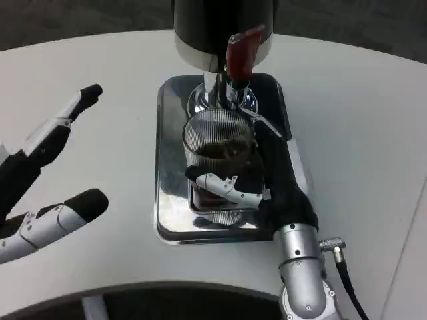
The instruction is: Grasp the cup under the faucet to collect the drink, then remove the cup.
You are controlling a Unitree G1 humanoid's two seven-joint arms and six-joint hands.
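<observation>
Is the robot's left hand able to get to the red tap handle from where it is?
Probably yes. The left hand is open and holds nothing, and bare table lies between it and the red handle.

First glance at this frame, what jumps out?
The ribbed glass cup, dark drink at its bottom, stands mid-frame on the shiny metal tray under the dispenser's red-handled faucet. The right robot hand wraps around it from the right. The left robot hand waits open at far left over the white table.
</observation>
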